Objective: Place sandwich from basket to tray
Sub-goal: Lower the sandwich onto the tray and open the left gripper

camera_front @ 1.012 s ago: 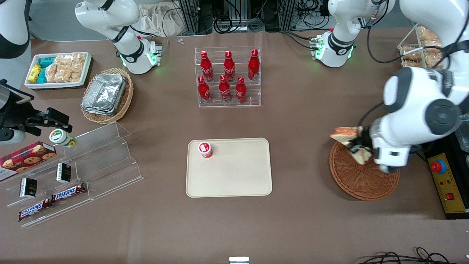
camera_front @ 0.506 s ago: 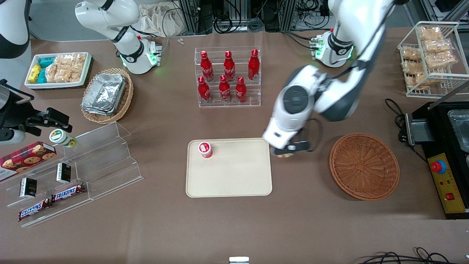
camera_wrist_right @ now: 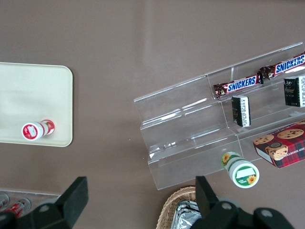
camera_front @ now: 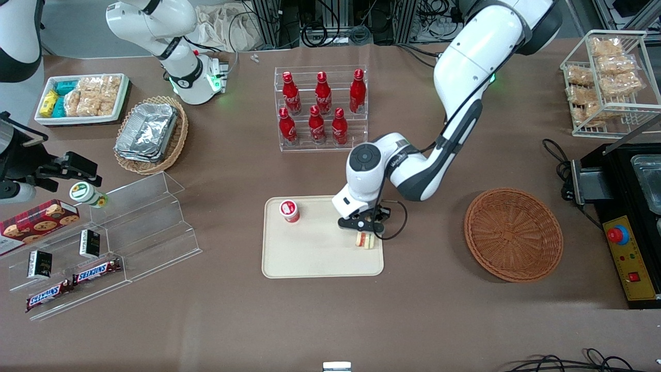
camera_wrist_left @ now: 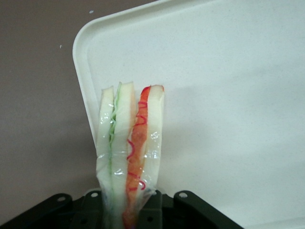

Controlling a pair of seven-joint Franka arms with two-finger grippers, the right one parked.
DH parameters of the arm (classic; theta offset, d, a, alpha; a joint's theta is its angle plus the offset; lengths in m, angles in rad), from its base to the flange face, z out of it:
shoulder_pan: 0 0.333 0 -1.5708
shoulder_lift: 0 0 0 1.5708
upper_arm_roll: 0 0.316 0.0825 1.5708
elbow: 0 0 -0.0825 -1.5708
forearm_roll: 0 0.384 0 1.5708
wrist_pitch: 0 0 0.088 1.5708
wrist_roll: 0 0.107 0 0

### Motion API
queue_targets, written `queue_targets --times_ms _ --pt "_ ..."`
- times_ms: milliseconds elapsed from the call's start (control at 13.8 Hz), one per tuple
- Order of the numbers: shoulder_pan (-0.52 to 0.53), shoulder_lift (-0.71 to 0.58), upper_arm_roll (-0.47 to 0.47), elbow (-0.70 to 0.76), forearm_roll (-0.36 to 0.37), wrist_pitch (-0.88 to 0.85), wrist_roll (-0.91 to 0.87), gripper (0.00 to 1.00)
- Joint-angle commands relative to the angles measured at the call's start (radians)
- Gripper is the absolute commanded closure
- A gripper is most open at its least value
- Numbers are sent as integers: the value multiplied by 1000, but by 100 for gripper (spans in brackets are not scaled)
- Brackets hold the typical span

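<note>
The sandwich (camera_front: pixel 365 240) (camera_wrist_left: pixel 129 143), a wrapped wedge of pale bread with green and orange-red layers, hangs over the cream tray (camera_front: pixel 310 258) (camera_wrist_left: pixel 228 95) near its edge toward the working arm's end. My left gripper (camera_front: pixel 363 227) (camera_wrist_left: pixel 127 210) is shut on the sandwich's narrow end, and the layers stick out past the black fingers. The reddish-brown basket (camera_front: pixel 513 233) lies on the table toward the working arm's end, with nothing in it.
A small red-and-white cup (camera_front: pixel 289 211) (camera_wrist_right: pixel 37 130) stands on the tray. A clear rack of red bottles (camera_front: pixel 321 108) stands farther from the camera than the tray. A clear stepped shelf with snacks (camera_front: pixel 103 248) and a tan basket of foil trays (camera_front: pixel 150 134) lie toward the parked arm's end.
My left gripper carried the sandwich down from above the basket, across the table and over the tray's edge. The basket now lies bare.
</note>
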Motion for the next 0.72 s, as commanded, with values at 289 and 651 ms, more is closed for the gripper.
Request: queue_targets --times_ms 289,651 --pt "29 14 -1 37 26 44 76 0" --pt "76 -128 -8 43 -22 -121 58 0"
